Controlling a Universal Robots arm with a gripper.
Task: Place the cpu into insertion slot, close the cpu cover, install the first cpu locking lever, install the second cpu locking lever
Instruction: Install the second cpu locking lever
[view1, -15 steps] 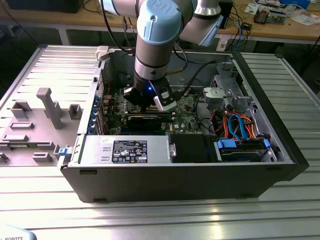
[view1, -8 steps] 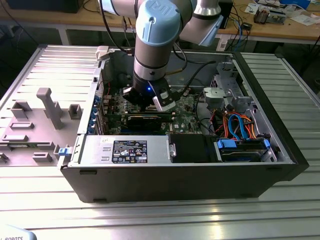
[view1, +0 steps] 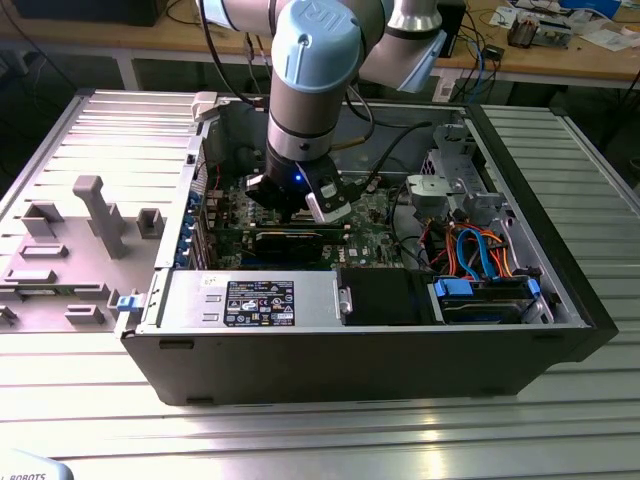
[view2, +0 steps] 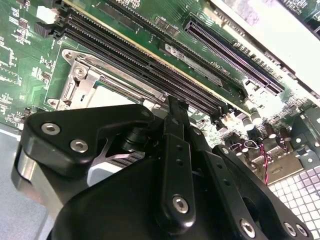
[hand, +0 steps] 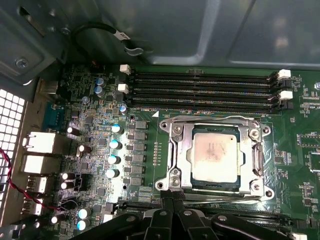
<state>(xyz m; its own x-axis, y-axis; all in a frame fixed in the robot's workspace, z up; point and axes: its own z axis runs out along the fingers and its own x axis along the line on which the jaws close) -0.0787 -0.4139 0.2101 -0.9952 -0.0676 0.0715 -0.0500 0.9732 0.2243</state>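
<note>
While your arm reaches down into the open computer case (view1: 560, 300) on the ribbed metal table (view1: 300, 440), the claw (hand: 172, 200) sits just beside the insertion slot (hand: 215, 187), at the edge nearest the black graphics card (view1: 290, 240). You can see in the first wrist view that the cpu (hand: 215, 156) already lies flat in that slot, dull silver top facing up, with the cpu cover (hand: 252, 155) folded down around it as a silver frame. The claw's two slim fingertips (view2: 176, 112) are drawn together to a narrow point (nothing visible between them) and they touch down at the frame's rim. Four long black memory slots (hand: 200, 90) run parallel along the socket's far side.
</note>
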